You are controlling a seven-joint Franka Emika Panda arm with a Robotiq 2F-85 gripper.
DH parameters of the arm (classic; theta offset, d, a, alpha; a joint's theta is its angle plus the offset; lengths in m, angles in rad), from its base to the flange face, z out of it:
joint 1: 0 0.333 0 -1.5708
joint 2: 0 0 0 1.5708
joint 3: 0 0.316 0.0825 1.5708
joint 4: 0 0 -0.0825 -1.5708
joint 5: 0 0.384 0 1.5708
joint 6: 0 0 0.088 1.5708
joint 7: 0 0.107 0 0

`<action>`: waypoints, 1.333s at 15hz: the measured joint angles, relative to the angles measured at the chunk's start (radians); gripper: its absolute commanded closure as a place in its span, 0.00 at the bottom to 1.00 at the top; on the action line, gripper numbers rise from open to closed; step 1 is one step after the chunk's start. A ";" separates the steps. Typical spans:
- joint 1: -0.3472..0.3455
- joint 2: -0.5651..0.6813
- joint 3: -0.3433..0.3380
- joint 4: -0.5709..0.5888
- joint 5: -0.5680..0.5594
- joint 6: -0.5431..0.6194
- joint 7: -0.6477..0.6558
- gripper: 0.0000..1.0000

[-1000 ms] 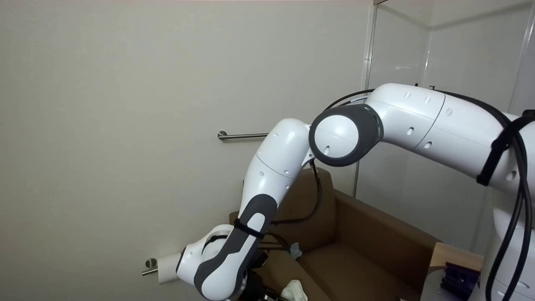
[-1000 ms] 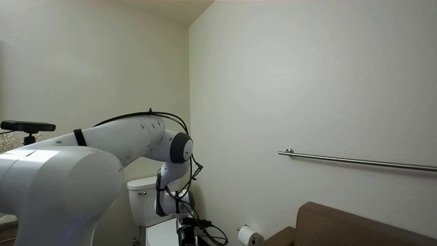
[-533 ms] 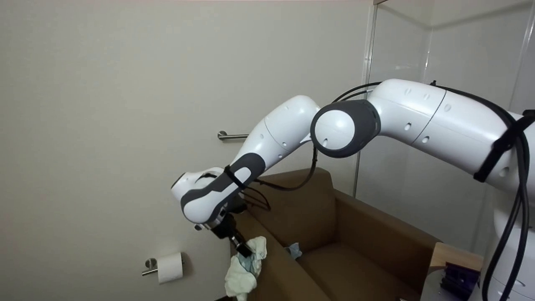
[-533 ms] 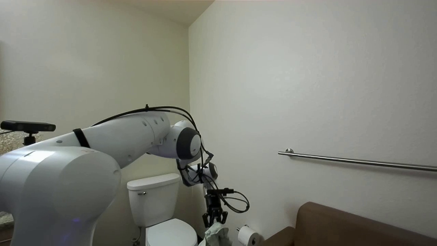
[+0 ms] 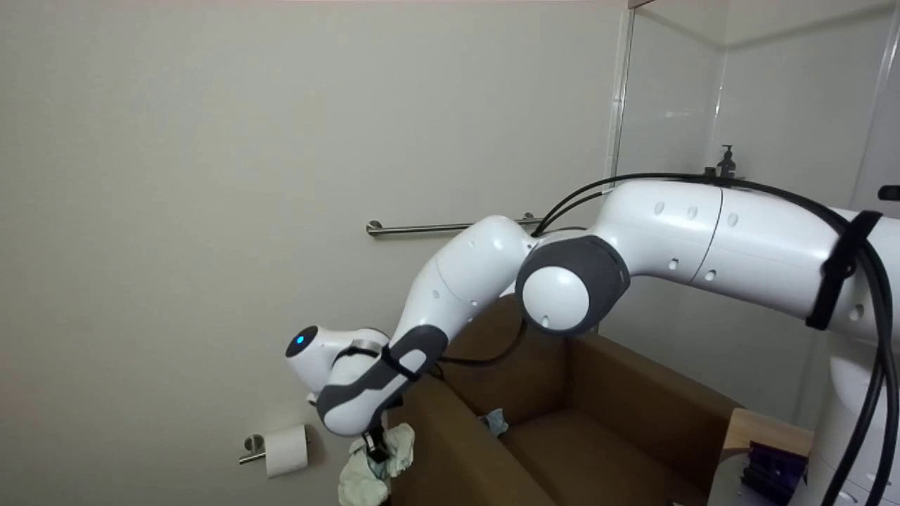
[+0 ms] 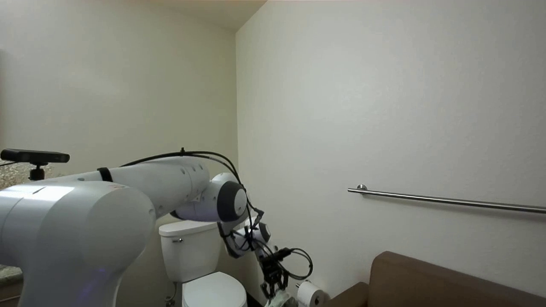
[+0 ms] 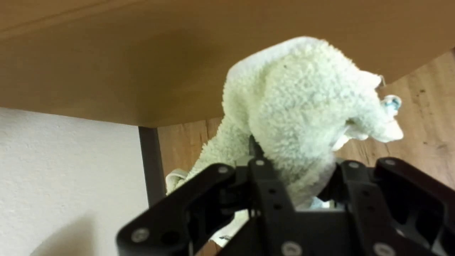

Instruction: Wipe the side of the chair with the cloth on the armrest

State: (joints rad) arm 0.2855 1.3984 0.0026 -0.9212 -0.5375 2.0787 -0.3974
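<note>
Two-fingered gripper [image 7: 295, 160] pinching a bunched terry cloth [image 7: 305, 96], fluffy, pale cream-green, beside the smooth brown outer side [image 7: 149, 71] of one armchair [image 5: 562, 439]; contact unclear. Beyond, wood-grain floor [image 7: 430, 121]. On matte wall [image 5: 211, 211]: one cylindrical toilet roll [image 5: 286, 451], one straight metal rail [image 5: 429, 228].

toilet [image 6: 196, 256], paper roll [image 5: 286, 451], metal bar [image 6: 448, 200]
</note>
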 measured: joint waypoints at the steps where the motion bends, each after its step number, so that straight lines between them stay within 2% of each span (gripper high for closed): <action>1: 0.025 0.040 -0.025 0.001 -0.035 0.047 0.032 0.92; 4: 0.104 0.117 -0.114 -0.037 -0.132 0.146 0.114 0.92; 6: 0.146 0.123 -0.158 -0.088 -0.206 0.164 0.152 0.92; 8: 0.169 0.124 -0.175 -0.128 -0.276 0.162 0.162 0.92; 12: 0.178 0.125 -0.158 -0.197 -0.364 0.105 0.157 0.92; 20: 0.184 0.107 -0.050 -0.295 -0.326 -0.144 0.009 0.92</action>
State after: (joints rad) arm 0.4700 1.5057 -0.0473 -1.2162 -0.8635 1.9347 -0.3880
